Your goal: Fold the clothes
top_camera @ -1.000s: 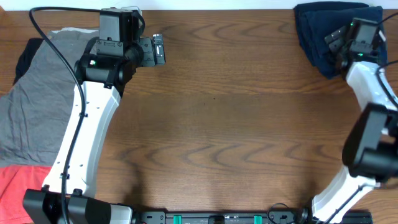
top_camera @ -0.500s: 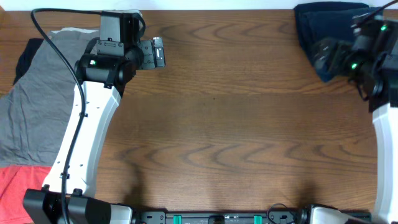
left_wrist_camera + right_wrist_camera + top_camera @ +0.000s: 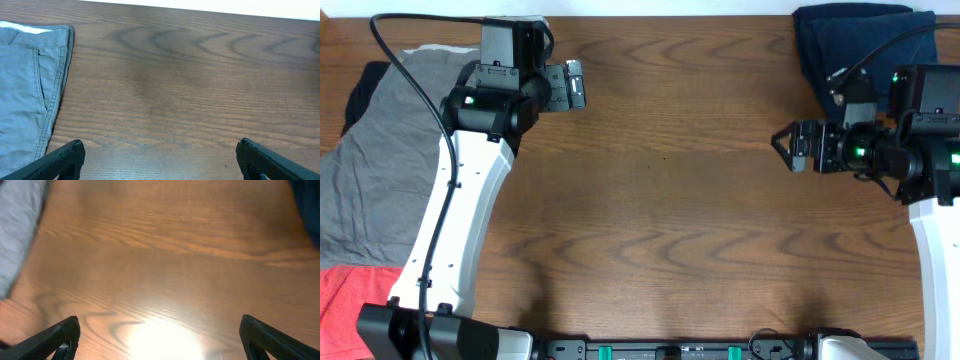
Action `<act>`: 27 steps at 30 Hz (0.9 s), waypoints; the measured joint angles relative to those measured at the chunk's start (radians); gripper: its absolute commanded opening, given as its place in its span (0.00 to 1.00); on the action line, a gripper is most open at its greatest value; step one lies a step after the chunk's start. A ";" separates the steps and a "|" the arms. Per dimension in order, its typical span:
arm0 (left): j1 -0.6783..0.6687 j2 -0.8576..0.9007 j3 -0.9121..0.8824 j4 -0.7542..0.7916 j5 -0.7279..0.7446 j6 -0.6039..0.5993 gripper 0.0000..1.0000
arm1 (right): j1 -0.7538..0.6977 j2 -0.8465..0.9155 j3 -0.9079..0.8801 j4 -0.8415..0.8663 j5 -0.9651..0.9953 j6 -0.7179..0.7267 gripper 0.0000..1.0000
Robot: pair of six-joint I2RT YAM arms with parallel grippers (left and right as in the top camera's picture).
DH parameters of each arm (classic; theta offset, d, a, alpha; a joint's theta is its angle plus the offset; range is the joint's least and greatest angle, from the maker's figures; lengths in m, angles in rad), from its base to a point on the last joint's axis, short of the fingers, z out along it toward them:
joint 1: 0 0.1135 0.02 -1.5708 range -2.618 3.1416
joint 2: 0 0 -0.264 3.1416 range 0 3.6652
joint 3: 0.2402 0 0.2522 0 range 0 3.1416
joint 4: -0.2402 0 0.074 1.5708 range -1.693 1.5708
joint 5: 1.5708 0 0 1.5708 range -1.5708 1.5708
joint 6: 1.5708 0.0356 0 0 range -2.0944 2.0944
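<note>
A folded navy garment lies at the table's far right corner. A grey garment lies spread at the left edge, over a black piece, with a coral-red piece below it. The grey garment's seamed edge shows in the left wrist view. My left gripper is open and empty above bare table, right of the grey garment. My right gripper is open and empty above bare table, below and left of the navy garment. Both wrist views show wide-apart fingers over wood.
The brown wooden table fills the view. The arm bases and a black rail sit at the front edge. A bright light glare lies on the wood in the right wrist view.
My right arm has swung away from the navy garment, down and to the left, and its gripper now points left over bare table. The left arm has not moved.
</note>
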 measured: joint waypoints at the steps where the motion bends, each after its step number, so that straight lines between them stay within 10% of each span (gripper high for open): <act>1: 0.000 0.000 0.000 0.000 0.000 0.000 0.98 | 0.000 0.000 -0.003 0.022 0.009 -0.030 0.99; 16: 0.000 0.001 0.000 0.000 0.000 0.000 0.98 | -0.015 -0.475 -0.728 0.748 0.052 -0.199 0.99; 27: 0.000 0.001 0.000 0.000 0.000 0.000 0.98 | -0.015 -1.006 -1.189 0.892 0.053 -0.184 0.99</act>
